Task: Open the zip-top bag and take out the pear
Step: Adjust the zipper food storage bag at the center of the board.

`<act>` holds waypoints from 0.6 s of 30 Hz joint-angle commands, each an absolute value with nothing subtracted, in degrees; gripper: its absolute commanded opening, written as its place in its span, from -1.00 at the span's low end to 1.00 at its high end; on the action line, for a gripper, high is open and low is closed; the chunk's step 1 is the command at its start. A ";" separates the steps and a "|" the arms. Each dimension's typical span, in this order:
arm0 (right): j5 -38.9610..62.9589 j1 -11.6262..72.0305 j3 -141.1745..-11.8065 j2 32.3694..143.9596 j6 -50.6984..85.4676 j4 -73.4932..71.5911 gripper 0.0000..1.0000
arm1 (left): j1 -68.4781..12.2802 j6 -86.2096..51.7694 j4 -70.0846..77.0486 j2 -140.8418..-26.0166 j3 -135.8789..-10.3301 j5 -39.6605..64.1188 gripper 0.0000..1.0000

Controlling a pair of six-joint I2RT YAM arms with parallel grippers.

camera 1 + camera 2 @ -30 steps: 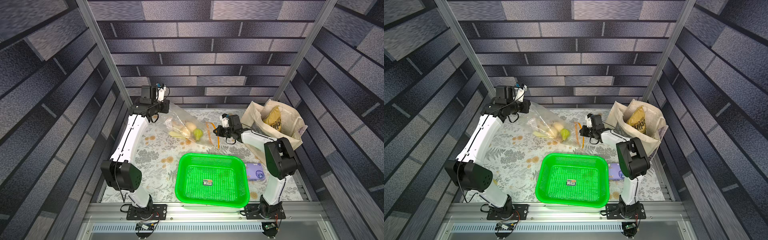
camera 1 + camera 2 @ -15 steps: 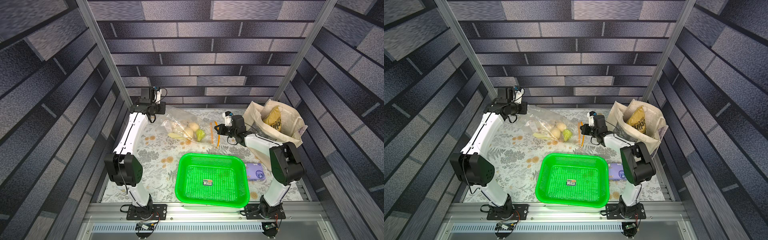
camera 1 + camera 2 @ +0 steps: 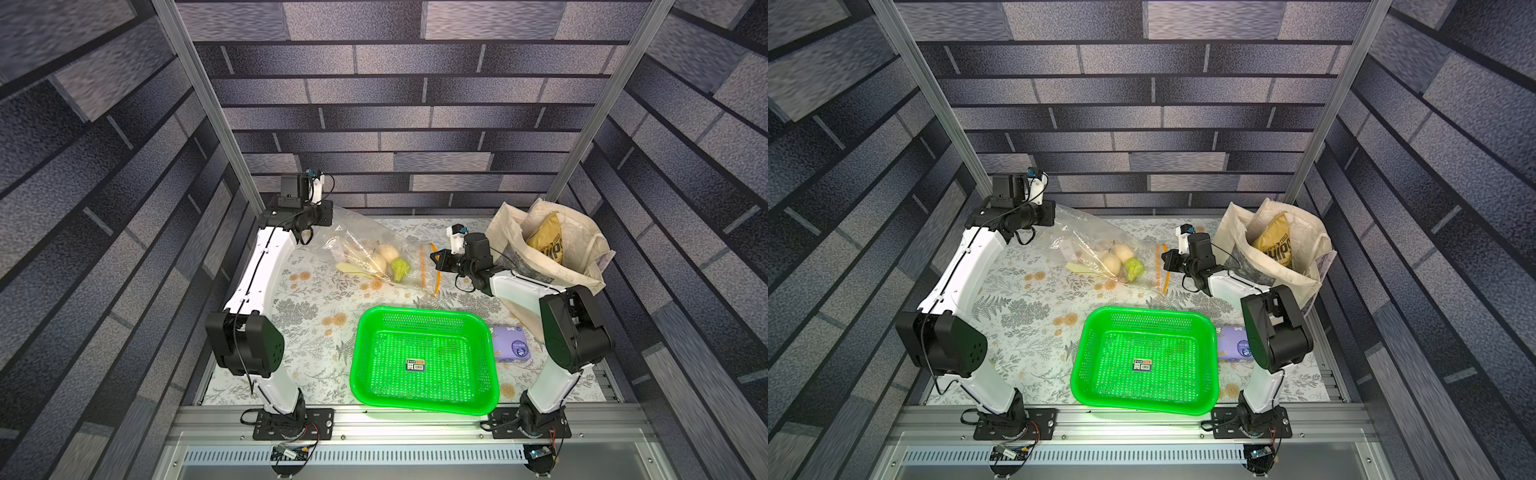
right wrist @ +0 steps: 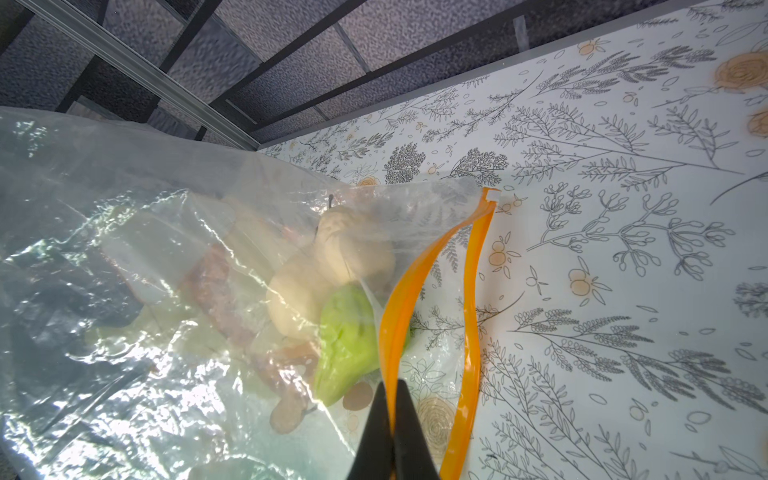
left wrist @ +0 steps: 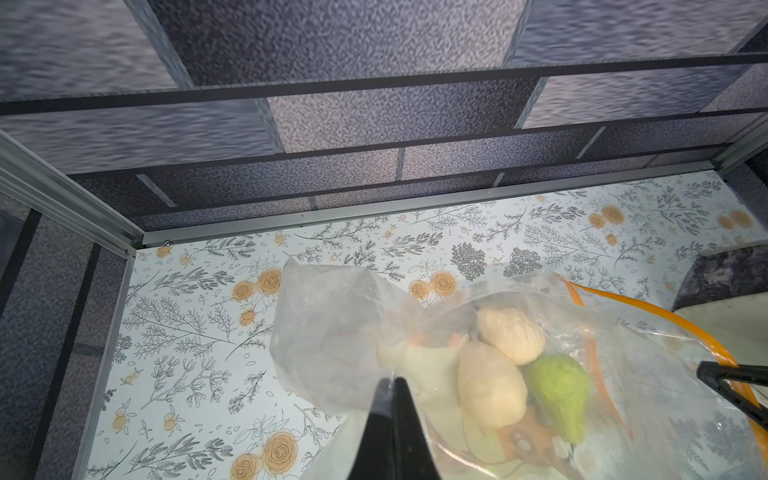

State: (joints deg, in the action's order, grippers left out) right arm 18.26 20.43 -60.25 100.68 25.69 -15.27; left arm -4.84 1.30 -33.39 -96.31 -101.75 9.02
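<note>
"Top views both have the zip-top bag at the back of the table, slung between the arms. The left gripper is up high at its closed end and the right gripper is low by the orange zip strip. The pear is inside, just behind the mouth, touching two pale fruits."

"Tilted like that, I'd worry everything rolls out together."

"Left wrist view adds the pinch itself, which the wrist hides from above. The left gripper has its jaws pressed together on a fold of thin film. If that slips, the bag drops."

"And the right wrist view?"

"There you see the strip parted into two lips, so the mouth's open. The right gripper is clamped on the nearer lip, with the pear right beside it. Trouble is, both claws are occupied. Whichever lets go to fetch the pear may let the mouth sag closed."
</note>
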 commanded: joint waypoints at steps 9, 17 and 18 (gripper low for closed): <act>17.75 19.91 -60.56 102.42 26.46 -13.93 -0.89 | -5.38 0.98 -32.23 -94.32 -103.00 12.04 -1.00; 17.81 19.85 -60.56 102.57 26.19 -13.34 -0.89 | -5.19 1.29 -31.20 -93.41 -101.89 9.25 -1.00; 17.85 19.85 -60.56 102.65 26.25 -13.36 -0.89 | -4.99 1.28 -31.50 -93.71 -101.87 9.06 -1.00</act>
State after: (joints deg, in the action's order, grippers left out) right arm 18.09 20.32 -60.25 101.89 26.13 -14.70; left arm -5.52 1.30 -32.12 -94.17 -101.69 10.26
